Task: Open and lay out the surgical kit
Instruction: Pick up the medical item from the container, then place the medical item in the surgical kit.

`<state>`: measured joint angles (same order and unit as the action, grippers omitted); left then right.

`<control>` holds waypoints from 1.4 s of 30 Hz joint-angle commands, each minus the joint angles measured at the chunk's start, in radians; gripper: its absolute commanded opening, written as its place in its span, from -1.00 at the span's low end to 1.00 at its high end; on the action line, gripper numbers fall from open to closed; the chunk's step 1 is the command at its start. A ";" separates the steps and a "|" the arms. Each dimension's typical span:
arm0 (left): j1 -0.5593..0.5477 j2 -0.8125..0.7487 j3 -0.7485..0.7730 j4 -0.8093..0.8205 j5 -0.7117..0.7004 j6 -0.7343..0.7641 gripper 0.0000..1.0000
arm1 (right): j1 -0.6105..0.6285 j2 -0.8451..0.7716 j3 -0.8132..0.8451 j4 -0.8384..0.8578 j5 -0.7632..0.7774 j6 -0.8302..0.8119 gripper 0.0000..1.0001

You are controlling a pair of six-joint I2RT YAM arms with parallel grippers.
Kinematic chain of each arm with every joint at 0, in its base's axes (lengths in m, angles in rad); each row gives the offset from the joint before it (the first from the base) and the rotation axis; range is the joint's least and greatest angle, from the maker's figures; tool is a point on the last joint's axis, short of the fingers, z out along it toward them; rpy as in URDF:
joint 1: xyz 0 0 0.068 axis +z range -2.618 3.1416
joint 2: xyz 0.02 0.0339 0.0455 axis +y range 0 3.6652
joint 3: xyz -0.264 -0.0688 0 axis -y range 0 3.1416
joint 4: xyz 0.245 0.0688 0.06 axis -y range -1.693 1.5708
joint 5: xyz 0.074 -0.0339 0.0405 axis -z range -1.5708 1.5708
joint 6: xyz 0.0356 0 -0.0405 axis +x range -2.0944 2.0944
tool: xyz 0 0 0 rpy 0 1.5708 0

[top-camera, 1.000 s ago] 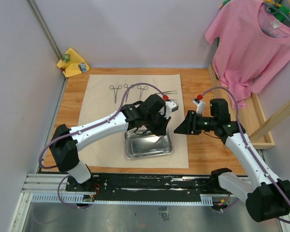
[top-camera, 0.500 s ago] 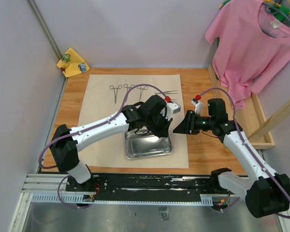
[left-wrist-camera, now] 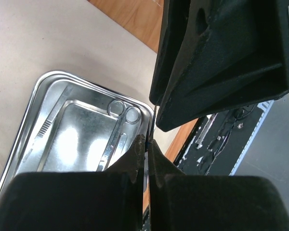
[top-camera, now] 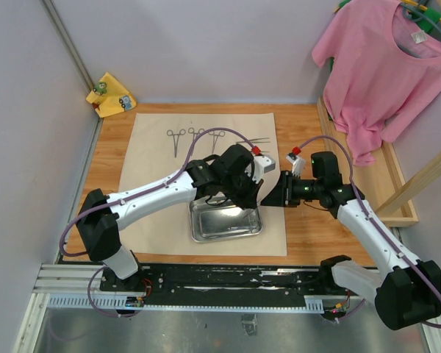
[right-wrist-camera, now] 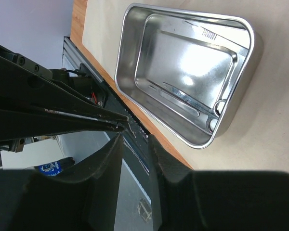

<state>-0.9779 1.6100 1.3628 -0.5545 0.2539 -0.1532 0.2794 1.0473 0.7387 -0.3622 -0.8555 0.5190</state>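
Note:
The beige cloth wrap [top-camera: 154,198] lies spread flat, with three ring-handled forceps [top-camera: 195,137] and slim tweezers [top-camera: 257,140] lined up near its far edge. The steel tray [top-camera: 195,220] sits on its near part; one forceps [left-wrist-camera: 119,115] and a tweezers [left-wrist-camera: 48,122] lie inside. My left gripper [top-camera: 259,193] hangs above the tray's right end, shut on a thin steel tweezers seen edge-on [left-wrist-camera: 153,118]. My right gripper [top-camera: 269,197] meets it tip to tip. Its fingers [right-wrist-camera: 111,154] stand apart around the tweezers' end, a gap on each side.
A pink T-shirt [top-camera: 382,66] hangs at the back right over a wooden frame [top-camera: 397,191]. A small yellow cloth [top-camera: 112,94] sits in the back left corner. The black base rail [top-camera: 228,283] runs along the near edge.
My right gripper has moved left up to the left gripper's tip, and its jaws have narrowed. The left arm has barely shifted.

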 commanded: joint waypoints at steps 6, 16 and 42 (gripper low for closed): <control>-0.012 0.008 -0.002 0.030 0.032 0.015 -0.99 | 0.033 0.010 -0.011 0.021 0.008 0.010 -0.60; -0.017 0.013 -0.007 0.038 0.037 0.016 -0.99 | 0.037 0.022 -0.001 0.024 0.022 0.018 -0.99; -0.018 0.033 0.003 0.063 0.040 0.026 -0.99 | 0.037 0.039 0.008 -0.001 0.075 0.006 -0.99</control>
<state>-0.9852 1.6444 1.3598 -0.5255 0.2687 -0.1375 0.2989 1.0863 0.7387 -0.3557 -0.8001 0.5354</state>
